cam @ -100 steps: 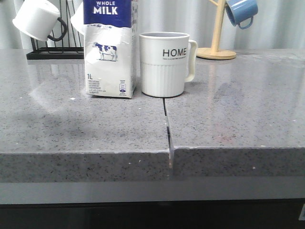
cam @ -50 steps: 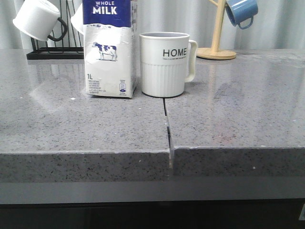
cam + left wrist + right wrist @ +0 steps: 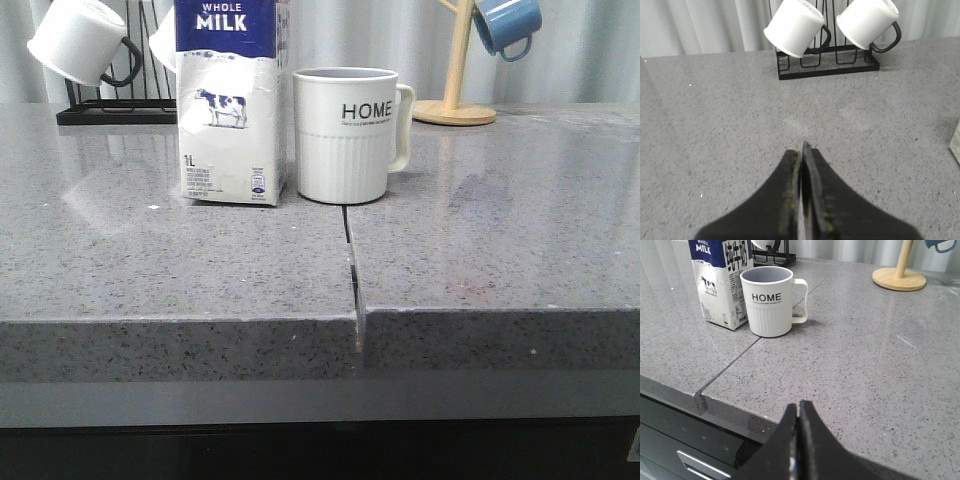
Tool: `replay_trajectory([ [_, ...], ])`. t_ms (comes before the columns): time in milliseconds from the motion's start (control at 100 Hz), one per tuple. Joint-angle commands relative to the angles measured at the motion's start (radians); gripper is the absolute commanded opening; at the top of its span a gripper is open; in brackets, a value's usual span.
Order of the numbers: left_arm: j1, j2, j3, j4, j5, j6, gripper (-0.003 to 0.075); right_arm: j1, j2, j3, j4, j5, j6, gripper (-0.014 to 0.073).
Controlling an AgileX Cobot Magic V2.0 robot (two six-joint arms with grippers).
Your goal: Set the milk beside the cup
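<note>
While the tall white milk carton with its blue "WHOLE MILK" band and cow picture [image 3: 232, 100] stands upright on the speckled grey stone countertop [image 3: 480, 250], the white cylindrical "HOME" mug with ribbed lower half [image 3: 346, 134] sits just beside it on the robot's right, a thin gap showing between them in the front view, its handle turned away from the carton. Both rest close to the dark seam [image 3: 351, 262] that runs through the counter. Neither arm shows in the front view. From the right wrist view, the right gripper [image 3: 798, 412] has its black fingers pressed together with nothing between them, and it hangs over the counter's front edge, well apart from carton [image 3: 720, 282] and mug [image 3: 770, 301]. From the left wrist view, the left gripper [image 3: 801, 152] is likewise closed and empty above bare counter, facing a black wire rack [image 3: 827, 67] holding two rounded white mugs with black handles [image 3: 795, 26]; only a pale sliver at that picture's edge may be the carton
</note>
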Motion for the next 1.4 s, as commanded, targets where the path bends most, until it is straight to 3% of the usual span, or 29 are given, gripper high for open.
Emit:
replay_trajectory([
  [0, 0.003, -0.052, 0.009, -0.01, -0.065, -0.012, -0.0021, -0.003, 0.012, -0.025, -0.001, -0.071, -0.006, -0.0069],
  [1060, 0.011, -0.694, 0.524, -0.012, -0.087, -0.012, -0.0021, -0.003, 0.012, -0.025, -0.001, -0.071, -0.006, -0.0069],
  [1390, 0.04, -0.697, 0.554, -0.016, -0.076, -0.012, -0.002, -0.003, 0.012, -0.025, -0.001, -0.071, -0.006, -0.0069],
])
